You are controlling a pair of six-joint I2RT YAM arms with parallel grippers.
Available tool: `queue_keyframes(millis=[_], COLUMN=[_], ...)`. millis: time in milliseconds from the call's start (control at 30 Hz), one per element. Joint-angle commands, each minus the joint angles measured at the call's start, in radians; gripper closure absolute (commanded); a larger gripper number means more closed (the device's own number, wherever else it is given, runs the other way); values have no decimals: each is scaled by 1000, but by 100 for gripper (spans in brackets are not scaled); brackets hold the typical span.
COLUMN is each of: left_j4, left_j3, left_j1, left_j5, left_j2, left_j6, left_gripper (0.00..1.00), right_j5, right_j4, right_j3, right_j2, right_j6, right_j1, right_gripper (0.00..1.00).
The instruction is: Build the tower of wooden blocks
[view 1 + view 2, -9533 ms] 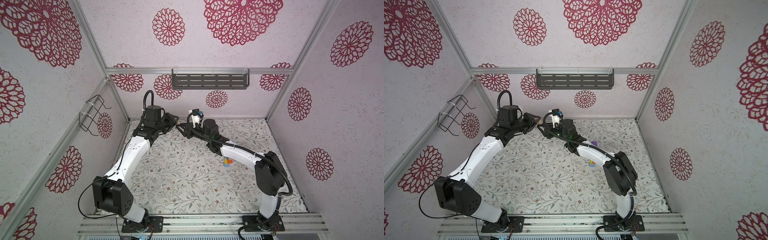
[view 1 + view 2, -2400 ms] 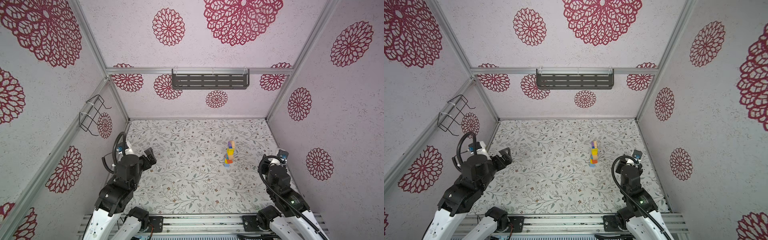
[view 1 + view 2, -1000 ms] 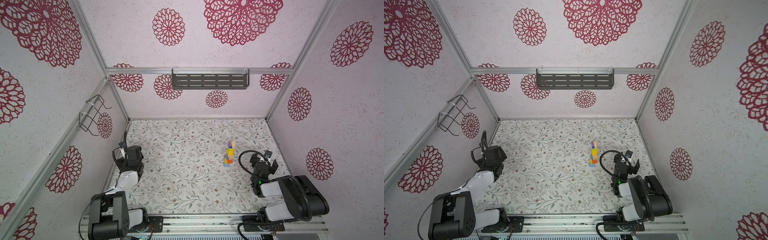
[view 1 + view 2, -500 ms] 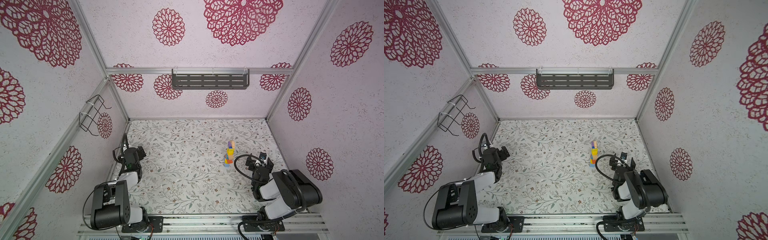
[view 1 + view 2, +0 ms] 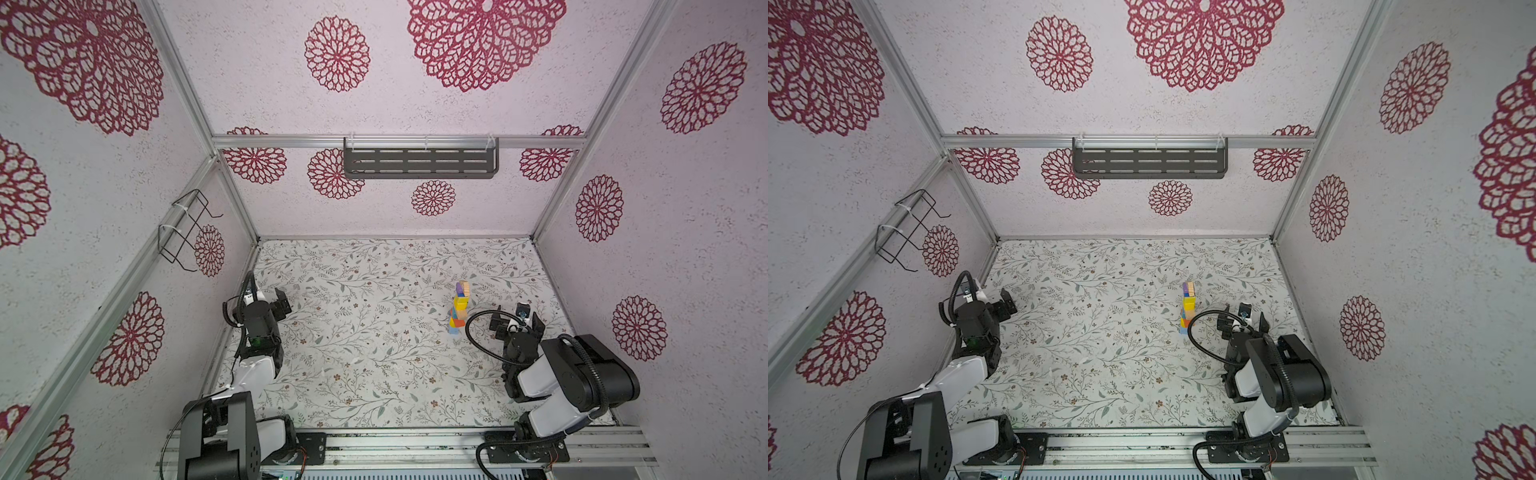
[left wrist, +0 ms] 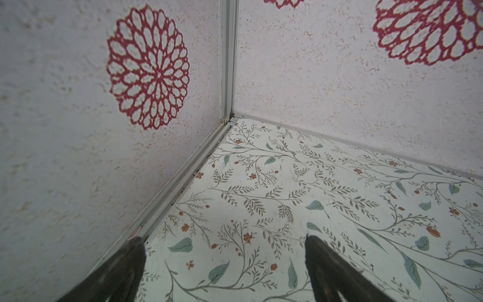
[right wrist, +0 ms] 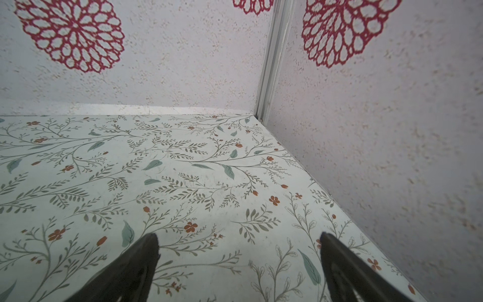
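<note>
The wood block tower [image 5: 458,307] [image 5: 1187,307] stands alone on the floral table, right of centre, as a narrow column: light blue and orange at the bottom, yellow in the middle, purple and tan on top. My left gripper [image 5: 276,300] [image 5: 1005,306] hovers by the left wall, open and empty, far from the tower. My right gripper [image 5: 516,321] [image 5: 1243,318] sits low just right of the tower, open and apart from it. In both wrist views the left gripper [image 6: 222,239] and the right gripper [image 7: 238,234] show spread fingers over bare table, and the tower is out of view.
Patterned walls close in the table on three sides. A black slotted shelf [image 5: 419,162] hangs on the back wall and a wire basket [image 5: 187,228] on the left wall. The arms' bases sit on a metal rail [image 5: 415,444] at the near edge.
Both arms have kept folding down towards the near edge and the side walls, and their grippers now hang lower over the table. The tower has not moved. Both grippers opened wider.
</note>
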Motion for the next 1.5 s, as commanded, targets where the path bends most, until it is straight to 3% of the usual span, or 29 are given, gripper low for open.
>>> queue_keyframes(millis=[0, 100, 200, 267, 467, 533, 633, 667, 833, 1467], left_j4=[33, 76, 51, 29, 529, 610, 320, 299, 303, 309], left_j3=[10, 42, 90, 108, -124, -118, 1, 20, 23, 19], left_j1=[3, -9, -78, -74, -83, -90, -96, -59, -38, -39], left_j5=[27, 81, -16, 2, 35, 42, 41, 97, 126, 127], left_j2=[28, 124, 201, 207, 287, 346, 313, 317, 326, 323], left_j6=[-13, -74, -12, -10, 21, 58, 56, 32, 14, 15], left_gripper=[3, 3, 3, 3, 3, 3, 3, 3, 3, 3], right_j5=[4, 5, 5, 4, 5, 5, 7, 7, -125, -106], right_j4=[35, 29, 28, 27, 20, 21, 5, -24, -315, -286], right_j3=[17, 20, 20, 20, 23, 23, 32, 45, 154, 144], right_j2=[-16, -17, -18, -17, -19, -20, -22, -26, -70, -68], right_j6=[-8, -7, -7, -6, -5, -4, -2, 3, 109, 88], right_j1=[4, 4, 4, 4, 4, 4, 4, -1, -108, -93], right_gripper=[1, 1, 1, 1, 1, 1, 1, 1, 1, 1])
